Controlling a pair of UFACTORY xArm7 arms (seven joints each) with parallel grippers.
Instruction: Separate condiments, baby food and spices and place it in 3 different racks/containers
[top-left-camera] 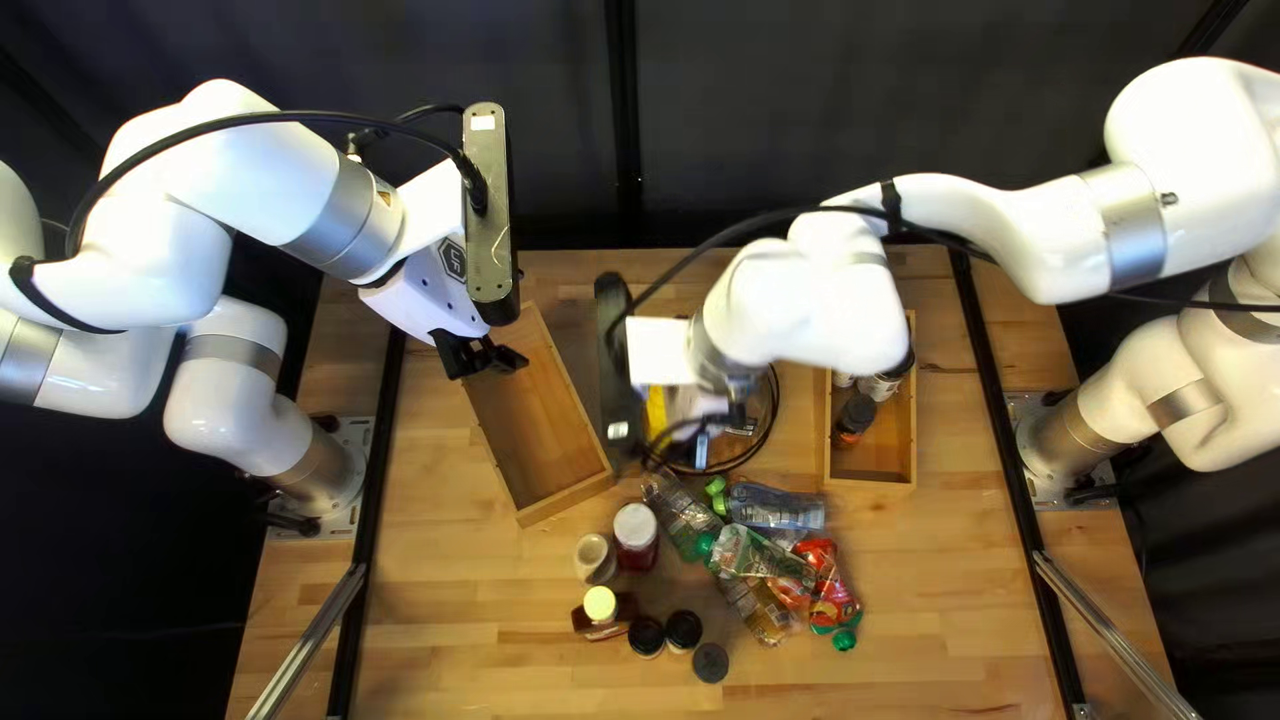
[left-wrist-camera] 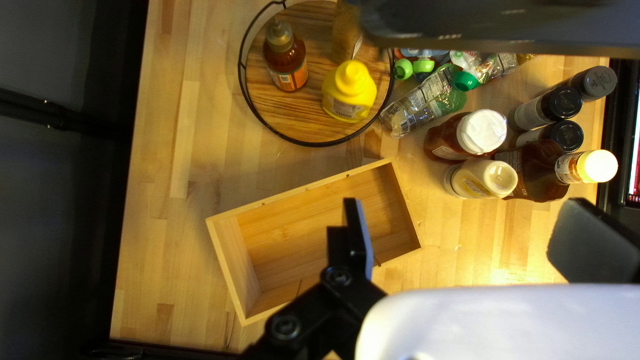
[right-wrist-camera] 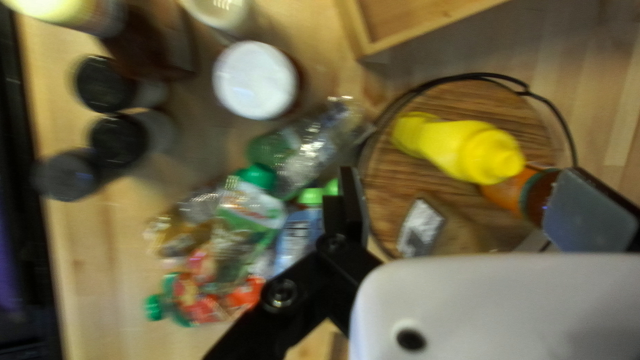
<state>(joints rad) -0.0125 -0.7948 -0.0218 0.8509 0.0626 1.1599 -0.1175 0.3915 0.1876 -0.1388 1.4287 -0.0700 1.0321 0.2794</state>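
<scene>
Standing long axis vertical, yellow bottle (left-wrist-camera: 345, 107) points cap (left-wrist-camera: 352, 72) upward.

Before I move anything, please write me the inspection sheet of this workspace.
Surface: wooden table, no spill seen
Round tray: yellow bottle, orange-brown sauce bottle, tan container
Left box: nothing seen inside
Right box: dark-topped bottle, others partly hidden
Loose: white-capped bottle, black-capped jars, others
Clutter: overlapping pile of plastic packaging
Left tool: open, over left box
Right tool: open, over tray
Cables: black cable along left arm, another along right
Surroundings: dark curtain
</scene>
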